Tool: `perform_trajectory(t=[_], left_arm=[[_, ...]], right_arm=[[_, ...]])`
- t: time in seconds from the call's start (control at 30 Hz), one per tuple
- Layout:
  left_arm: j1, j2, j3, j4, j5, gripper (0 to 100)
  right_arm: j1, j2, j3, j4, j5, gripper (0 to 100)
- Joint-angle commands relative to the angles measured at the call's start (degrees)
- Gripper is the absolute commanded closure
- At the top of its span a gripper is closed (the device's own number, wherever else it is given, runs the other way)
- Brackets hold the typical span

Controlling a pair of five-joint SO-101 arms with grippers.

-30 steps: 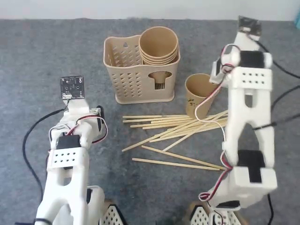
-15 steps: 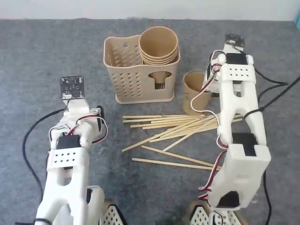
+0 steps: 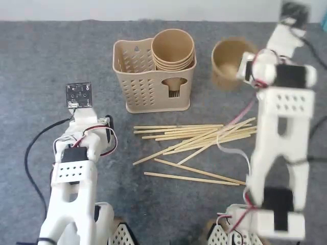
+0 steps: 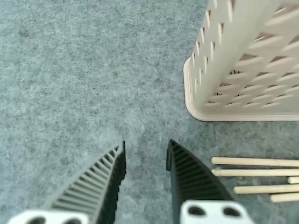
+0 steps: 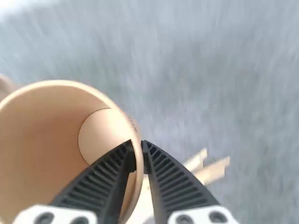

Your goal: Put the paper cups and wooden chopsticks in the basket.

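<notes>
My right hand (image 5: pixel 138 150) is pinching the rim of a paper cup (image 3: pixel 228 62), holding it upper right in the high view, beside the basket (image 3: pixel 148 94). My left hand (image 4: pixel 145 156) is hanging slightly open over the tabletop (image 4: pixel 70 70); chopsticks (image 3: pixel 194 138) are lying mid-frame.

This looks like a robotics lab or hobby test rig. The bench (image 3: pixel 41 56) is covered in grey carpet-like cloth and meets a pale wall (image 3: pixel 153 9) at its far edge. At the near edge stand a left arm (image 3: pixel 75 176) and a right arm (image 3: pixel 282 117) of white plastic, with bare servo wires (image 3: pixel 102 133), a trailing black cable (image 3: pixel 29 148) and an uncased circuit board (image 3: pixel 78 95). The goods are plain household props: a basket (image 3: pixel 153 94), paper cups (image 3: pixel 172 46) and wooden chopsticks (image 3: pixel 194 135).
</notes>
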Motion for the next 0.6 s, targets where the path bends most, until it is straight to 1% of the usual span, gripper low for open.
perform_trajectory(t=[0.0,0.1,0.23,0.37,0.47,0.57], left_arm=[[0.26,-2.11,-0.48,-1.32,-0.53,87],[0.26,-2.11,-0.48,-1.32,-0.53,87],[0.26,-2.11,-0.48,-1.32,-0.53,87],[0.26,-2.11,-0.48,-1.32,-0.53,87],[0.26,-2.11,-0.48,-1.32,-0.53,87],[0.26,-2.11,-0.48,-1.32,-0.53,87]], right_arm=[[-0.22,-9.71,-2.99,-7.43,-1.49,99.1],[-3.03,-13.23,-2.99,-13.14,-3.34,99.1],[-11.12,-14.99,-2.99,-18.42,-3.25,99.1],[-18.59,-14.73,-2.9,-20.62,-3.08,99.1],[-21.49,-12.79,-2.64,-20.18,0.09,99.1],[-21.67,-8.57,-2.64,-19.03,2.73,99.1]])
